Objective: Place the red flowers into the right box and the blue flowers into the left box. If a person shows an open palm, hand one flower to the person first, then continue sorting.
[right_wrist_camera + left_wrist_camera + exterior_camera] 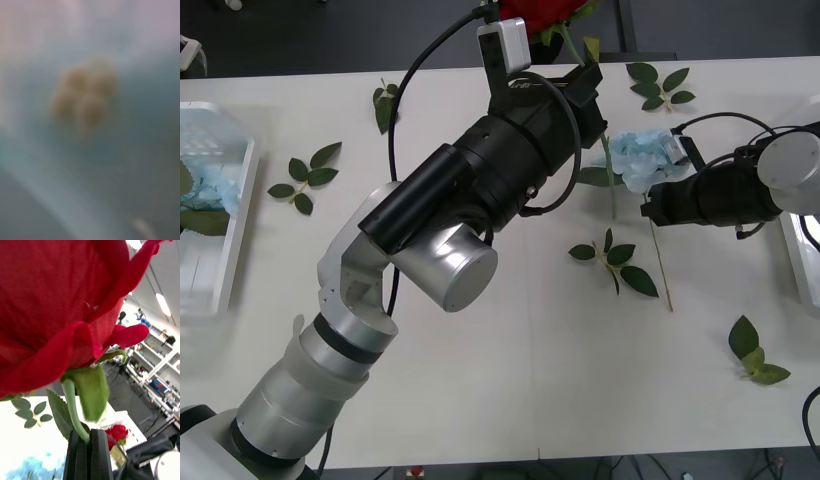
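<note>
This looked like a robotics lab or workshop. Behind the white bench (510, 380), the left wrist view showed open shelving units (157, 352) loaded with boxes and equipment, long ceiling strip lights (163, 304) and a dark floor (123, 397). Cables ran along the robot arm (480, 190) that reached over the bench.

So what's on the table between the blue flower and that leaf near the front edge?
In the front view, a loose leaf sprig lies between the blue flower and the leaf.
</note>
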`<state>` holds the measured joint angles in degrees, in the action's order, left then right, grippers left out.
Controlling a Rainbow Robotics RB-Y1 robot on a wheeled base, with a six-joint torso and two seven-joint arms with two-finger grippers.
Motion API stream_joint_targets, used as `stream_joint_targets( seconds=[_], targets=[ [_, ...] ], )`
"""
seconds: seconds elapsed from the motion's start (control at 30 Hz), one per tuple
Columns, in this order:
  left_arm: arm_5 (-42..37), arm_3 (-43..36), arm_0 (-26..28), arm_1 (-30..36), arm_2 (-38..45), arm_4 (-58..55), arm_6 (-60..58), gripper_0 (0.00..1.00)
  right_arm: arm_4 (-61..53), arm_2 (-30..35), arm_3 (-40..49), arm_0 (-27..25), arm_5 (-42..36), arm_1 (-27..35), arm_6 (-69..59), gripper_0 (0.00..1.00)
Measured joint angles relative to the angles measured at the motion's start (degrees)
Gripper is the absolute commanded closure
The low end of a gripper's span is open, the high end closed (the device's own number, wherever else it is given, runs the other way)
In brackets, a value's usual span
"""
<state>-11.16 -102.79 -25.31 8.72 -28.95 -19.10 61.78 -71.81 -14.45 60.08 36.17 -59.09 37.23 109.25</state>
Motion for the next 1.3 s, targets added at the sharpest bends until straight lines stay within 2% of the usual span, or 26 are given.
stream_joint_targets(
  seconds=[0.07,0.2,0.23,0.27,0.33,0.47,0.6,0.73,1.0,1.3],
  targets=[
    [2.19,1.08,-0.02,-0.41,-0.01,-0.01,0.0,1.0,0.18,-1.01,-0.01,0.0,0.46,0.23,0.0,0.66],
    [3.38,1.36,-0.02,-0.73,-0.02,-0.21,0.0,1.0,0.18,-1.48,-0.02,0.0,0.46,0.84,0.01,0.4],
    [3.4,1.36,-0.02,-0.75,-0.02,-0.28,0.0,1.0,0.18,-1.48,-0.02,0.0,0.46,1.1,0.01,0.29],
    [3.45,1.36,-0.02,-0.75,-0.02,-0.38,0.0,1.0,0.14,-1.48,-0.02,0.0,0.45,1.42,0.02,0.22],
    [3.64,1.36,-0.02,-0.75,-0.02,-0.67,-0.01,1.0,-1.11,-1.47,-0.02,0.0,0.43,2.44,0.55,0.15],
    [3.68,1.37,-0.02,-0.75,-0.02,-1.23,-0.01,1.0,-10.39,-1.11,-0.03,0.0,-0.83,5.12,11.59,0.12],
    [3.7,1.39,-0.04,-0.75,-0.02,-1.34,-0.01,1.0,-19.15,2.01,-0.04,0.0,-8.43,7.2,26.08,0.12],
    [3.72,1.39,-0.04,-0.75,-0.03,-1.35,-0.01,1.0,-26.52,5.02,-0.03,0.07,-13.68,8.88,26.47,0.11],
    [3.74,1.41,-0.05,-0.76,-0.04,-1.36,-0.01,1.0,-41.36,5.17,-0.04,1.74,-21.42,11.43,37.1,0.11],
    [3.76,1.42,-0.06,-0.76,-0.05,-1.36,-0.01,1.0,-44.55,5.1,2.89,4.58,-24.93,11.43,37.1,0.11]
  ],
)
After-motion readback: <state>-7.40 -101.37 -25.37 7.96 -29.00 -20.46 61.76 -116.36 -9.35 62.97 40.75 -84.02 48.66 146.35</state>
